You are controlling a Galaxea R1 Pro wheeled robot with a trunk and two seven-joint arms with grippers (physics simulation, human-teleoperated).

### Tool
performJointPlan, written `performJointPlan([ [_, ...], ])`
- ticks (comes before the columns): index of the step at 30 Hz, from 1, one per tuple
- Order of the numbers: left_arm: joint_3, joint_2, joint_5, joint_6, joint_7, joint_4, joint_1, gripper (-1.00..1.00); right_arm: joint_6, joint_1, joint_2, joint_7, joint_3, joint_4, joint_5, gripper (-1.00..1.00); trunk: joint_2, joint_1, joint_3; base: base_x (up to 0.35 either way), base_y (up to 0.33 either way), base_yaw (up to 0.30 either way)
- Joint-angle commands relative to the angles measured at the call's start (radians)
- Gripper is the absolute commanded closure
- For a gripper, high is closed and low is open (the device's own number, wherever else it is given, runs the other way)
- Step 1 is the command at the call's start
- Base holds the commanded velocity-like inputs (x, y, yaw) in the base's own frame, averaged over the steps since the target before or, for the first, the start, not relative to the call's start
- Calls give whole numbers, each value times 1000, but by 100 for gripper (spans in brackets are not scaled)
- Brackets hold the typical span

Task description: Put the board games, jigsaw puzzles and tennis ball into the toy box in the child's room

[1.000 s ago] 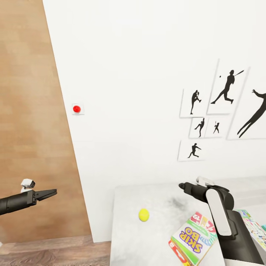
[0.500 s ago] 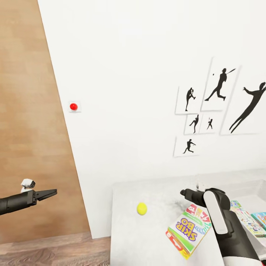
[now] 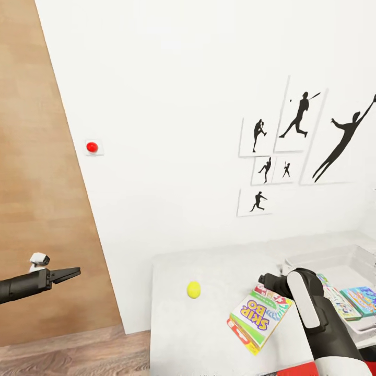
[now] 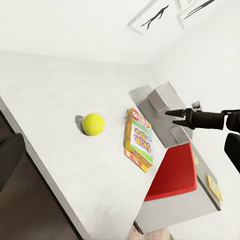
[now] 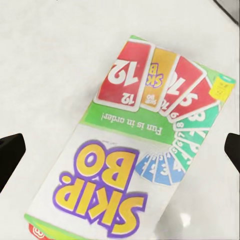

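Yellow-green and red, the Skip-Bo board game (image 3: 258, 317) lies flat on the desk (image 3: 209, 324), just beside the toy box (image 3: 360, 261), with the tennis ball (image 3: 194, 289) well apart from it. Since a second ago the head view has swung right, bringing the toy box in, with what seem to be two games already inside. The right hand (image 5: 120, 147) hovers released over the Skip-Bo box, likely next to be lifted. The left hand (image 3: 67, 273) hangs off the desk, open and empty.
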Motion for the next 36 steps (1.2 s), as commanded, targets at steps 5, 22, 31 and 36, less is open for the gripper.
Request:
performJointPlan([
  [5, 0, 1, 0, 11, -4, 0, -1, -100, 3, -18, -3, -11, 0, 9, -10, -100, -2, 0, -9, -1, 0, -90],
  [22, 1, 1, 0, 11, -4, 0, -1, -100, 3, -117, -4, -27, 13, 48, -7, -100, -2, 0, -16, 16, 0, -11],
  [31, 1, 1, 0, 11, -4, 0, -1, -100, 3, -154, -17, -55, 13, 144, -5, -100, -2, 0, -21, 3, 0, 0],
  [36, 3, 1, 0, 11, -4, 0, -1, -100, 3, -177, -19, -59, 12, 176, -4, -100, -2, 0, -26, 0, 0, 0],
])
